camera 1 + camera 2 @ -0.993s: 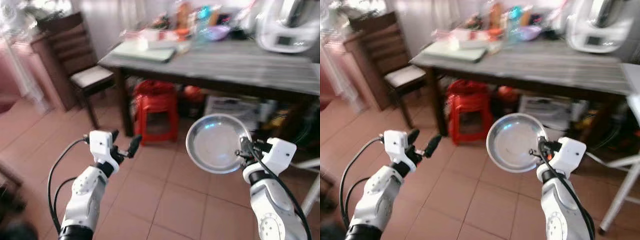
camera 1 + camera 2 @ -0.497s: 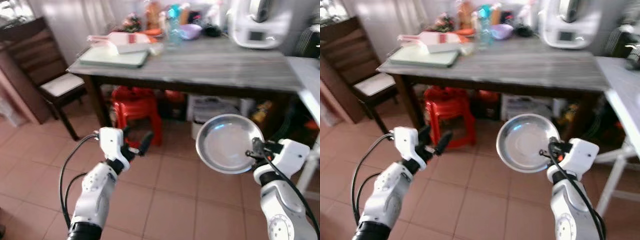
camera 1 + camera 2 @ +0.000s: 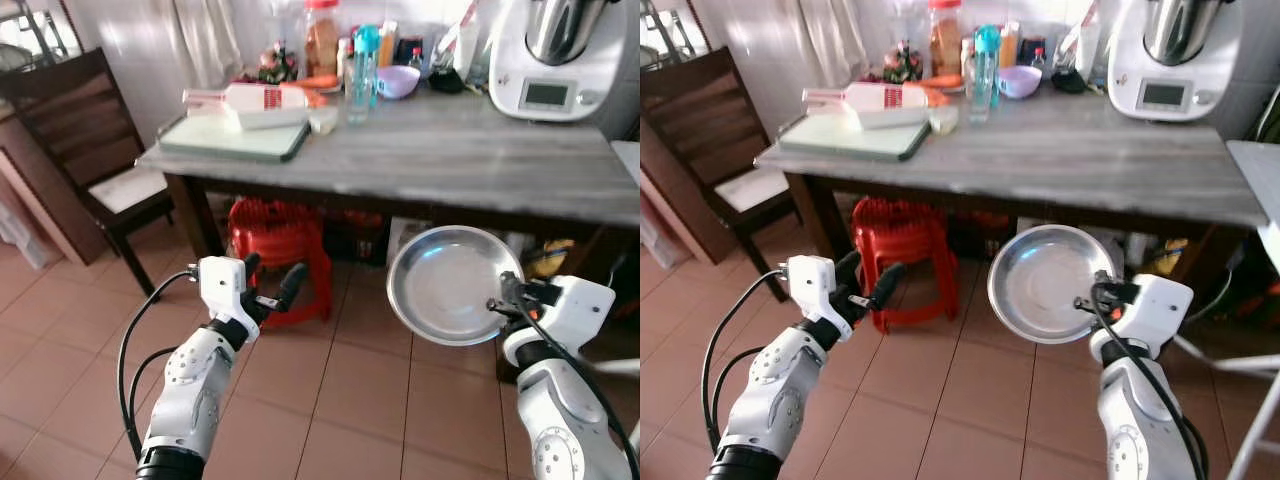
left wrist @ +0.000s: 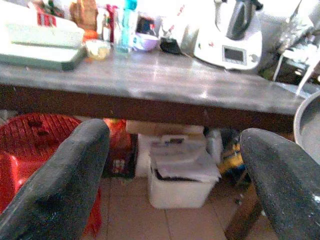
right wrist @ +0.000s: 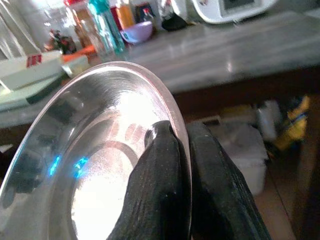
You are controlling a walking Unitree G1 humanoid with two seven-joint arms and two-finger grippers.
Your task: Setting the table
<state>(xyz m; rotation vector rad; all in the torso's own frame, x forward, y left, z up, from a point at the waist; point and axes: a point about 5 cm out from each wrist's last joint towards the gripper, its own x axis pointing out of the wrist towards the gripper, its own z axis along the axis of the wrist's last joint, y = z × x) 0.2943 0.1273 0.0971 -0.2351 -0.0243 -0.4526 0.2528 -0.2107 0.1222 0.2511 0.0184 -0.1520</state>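
A round steel plate (image 3: 447, 285) is held up on edge in front of me, above the level of the tabletop. My right gripper (image 3: 497, 306) is shut on its rim at the right side; the black fingers (image 5: 167, 165) pinch the rim in the right wrist view. My left gripper (image 3: 272, 284) is open and holds nothing, out in front at the left over the tiled floor. The grey wooden table (image 3: 470, 160) stands ahead, its near half bare.
At the table's far side stand a green cutting board (image 3: 238, 135) with a white dish, a teal bottle (image 3: 363, 60), jars, a purple bowl (image 3: 398, 82) and a white kitchen machine (image 3: 557, 55). A red stool (image 3: 278, 245) and boxes sit underneath. A dark chair (image 3: 95, 150) stands left.
The camera has moved nearer to the table and the picture is sharper. Both arms have moved up a little, the plate still in the right gripper.
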